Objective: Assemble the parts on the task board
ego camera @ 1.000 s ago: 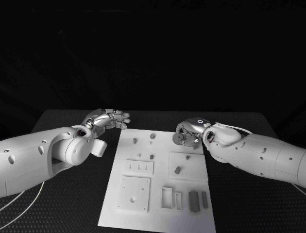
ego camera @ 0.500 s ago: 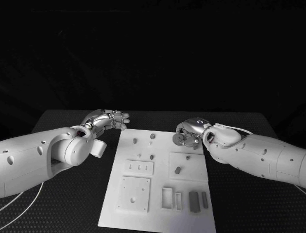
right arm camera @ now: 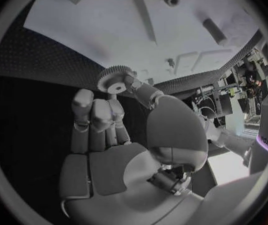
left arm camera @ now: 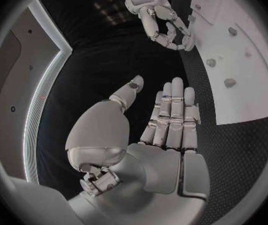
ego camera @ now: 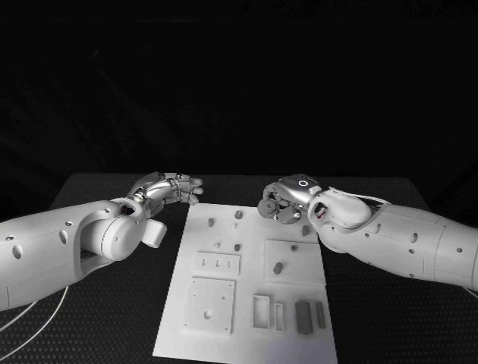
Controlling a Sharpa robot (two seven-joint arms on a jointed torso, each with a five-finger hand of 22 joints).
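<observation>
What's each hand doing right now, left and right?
Left hand: open, holding nothing.
Right hand: pinching a small gear.

From my left wrist camera I see my left hand [left arm camera: 162, 130] flat and empty, fingers straight and close together over the black table [left arm camera: 134, 60]. The white board [left arm camera: 234, 60] lies beside it, small pegs [left arm camera: 230, 82] standing on it. My right hand [left arm camera: 165, 25] hangs curled at the board's edge.

Two glossy white arms with dark screw holes, silver jointed left hand [ego camera: 170, 186] and right hand [ego camera: 287, 199].
</observation>
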